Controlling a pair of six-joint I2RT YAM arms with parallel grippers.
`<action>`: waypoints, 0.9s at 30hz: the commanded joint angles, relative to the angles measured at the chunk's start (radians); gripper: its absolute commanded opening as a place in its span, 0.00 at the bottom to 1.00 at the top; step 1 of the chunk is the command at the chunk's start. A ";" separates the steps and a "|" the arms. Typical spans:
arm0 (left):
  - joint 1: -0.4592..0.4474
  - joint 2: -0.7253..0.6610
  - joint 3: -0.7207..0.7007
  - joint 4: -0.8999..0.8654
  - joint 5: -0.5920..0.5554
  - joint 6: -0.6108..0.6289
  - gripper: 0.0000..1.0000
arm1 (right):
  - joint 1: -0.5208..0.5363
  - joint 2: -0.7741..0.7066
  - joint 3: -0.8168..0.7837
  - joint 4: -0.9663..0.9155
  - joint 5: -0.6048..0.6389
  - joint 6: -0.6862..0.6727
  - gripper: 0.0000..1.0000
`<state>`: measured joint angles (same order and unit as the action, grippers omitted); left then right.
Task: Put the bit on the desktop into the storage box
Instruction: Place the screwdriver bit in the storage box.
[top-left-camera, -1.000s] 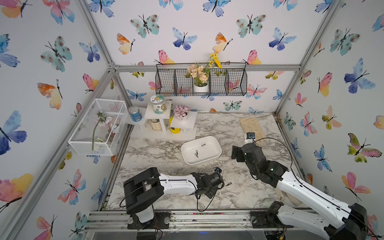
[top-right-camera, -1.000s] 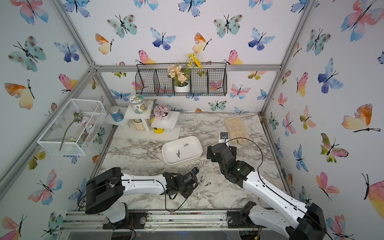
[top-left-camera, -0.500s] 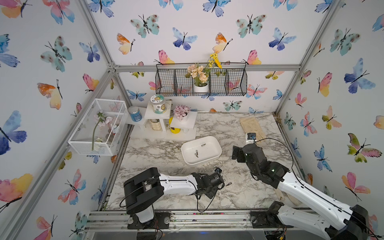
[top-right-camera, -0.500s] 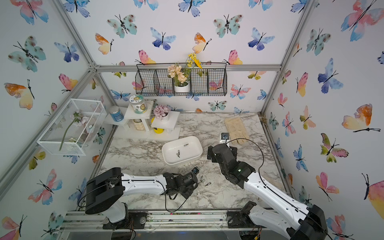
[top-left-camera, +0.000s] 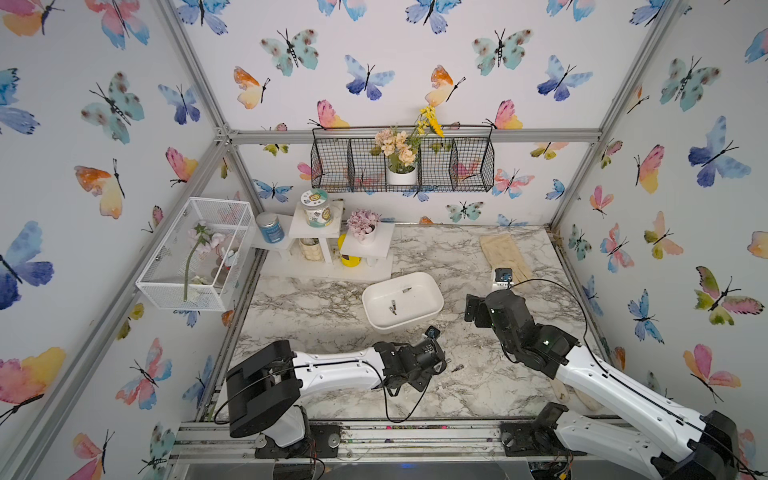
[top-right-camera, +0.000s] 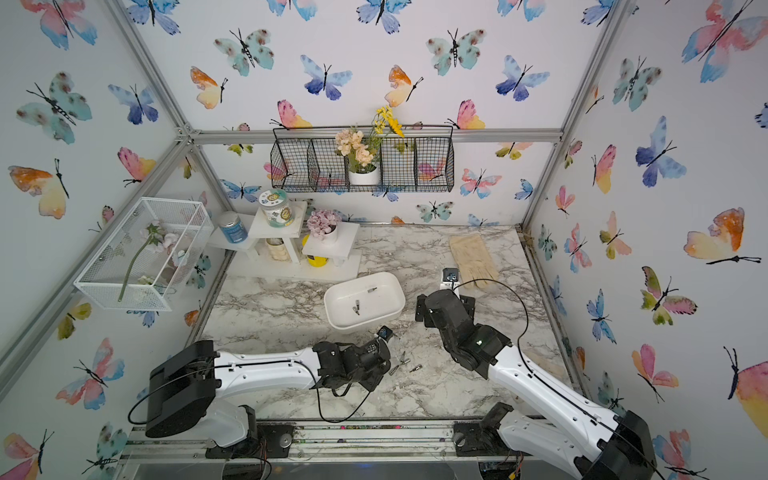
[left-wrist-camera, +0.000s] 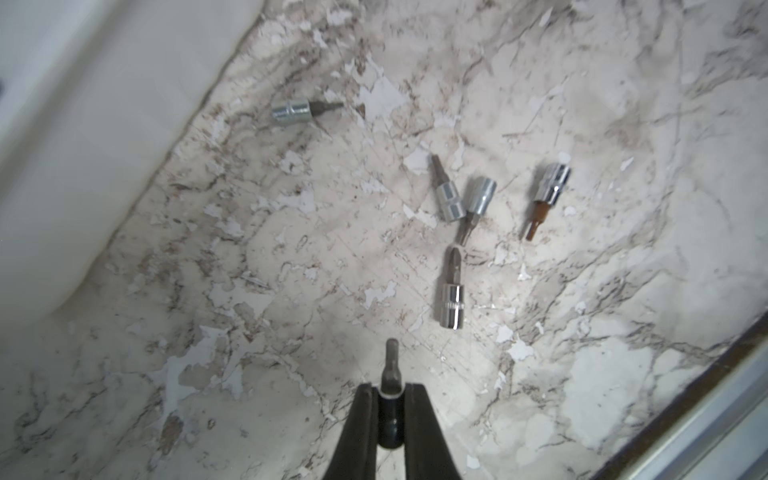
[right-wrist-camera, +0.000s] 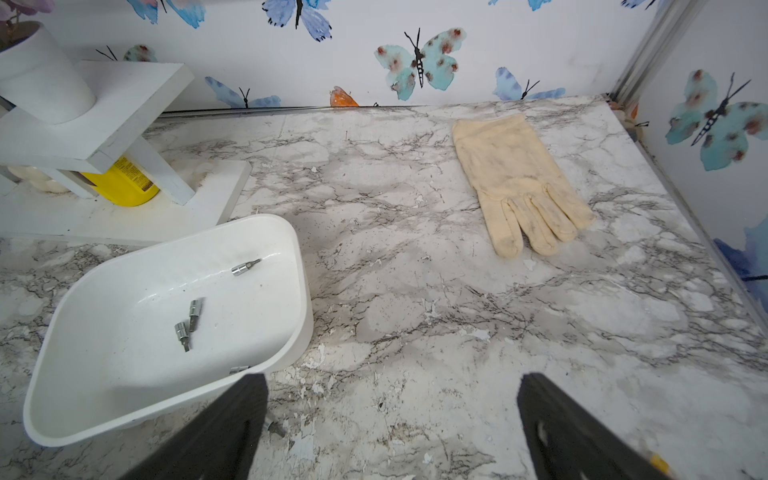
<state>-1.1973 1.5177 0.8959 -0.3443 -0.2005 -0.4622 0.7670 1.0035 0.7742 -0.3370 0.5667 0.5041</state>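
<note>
My left gripper (left-wrist-camera: 390, 388) is shut on a small dark bit (left-wrist-camera: 391, 365), low over the marble desktop (top-left-camera: 316, 307); the bit's tip sticks out past the fingertips. Several chrome-socket bits lie loose on the desktop ahead of it (left-wrist-camera: 452, 299) (left-wrist-camera: 448, 197) (left-wrist-camera: 550, 191) (left-wrist-camera: 293, 111). In both top views this gripper (top-left-camera: 442, 365) (top-right-camera: 388, 370) sits just in front of the white storage box (top-left-camera: 399, 326) (top-right-camera: 332, 320), which holds four bits (right-wrist-camera: 246, 266) (right-wrist-camera: 195, 309) (right-wrist-camera: 182, 334). My right gripper (right-wrist-camera: 392, 382) (top-left-camera: 473, 309) stands open and empty, to the right of the box.
A cream glove (right-wrist-camera: 519, 183) (top-left-camera: 503, 253) lies at the back right. A white stepped shelf (top-left-camera: 332, 249) with jars and a flower pot stands behind the box. A white mesh cage (top-left-camera: 195, 253) hangs on the left wall, a black wire basket (top-left-camera: 403, 166) on the back wall.
My left gripper has moved with the bit, up and a little to the back left. The right arm has barely shifted and stays open.
</note>
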 joint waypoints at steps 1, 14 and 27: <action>0.046 -0.065 0.036 -0.044 -0.055 -0.004 0.09 | -0.001 -0.013 -0.023 -0.038 -0.026 0.018 1.00; 0.321 -0.065 0.130 -0.004 -0.023 0.100 0.08 | -0.002 0.004 -0.073 -0.051 -0.119 0.026 1.00; 0.463 0.124 0.172 0.074 0.010 0.111 0.08 | -0.001 0.090 -0.079 -0.050 -0.268 -0.013 1.00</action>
<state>-0.7414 1.6192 1.0512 -0.2935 -0.2001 -0.3626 0.7670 1.0775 0.7094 -0.3740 0.3622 0.5095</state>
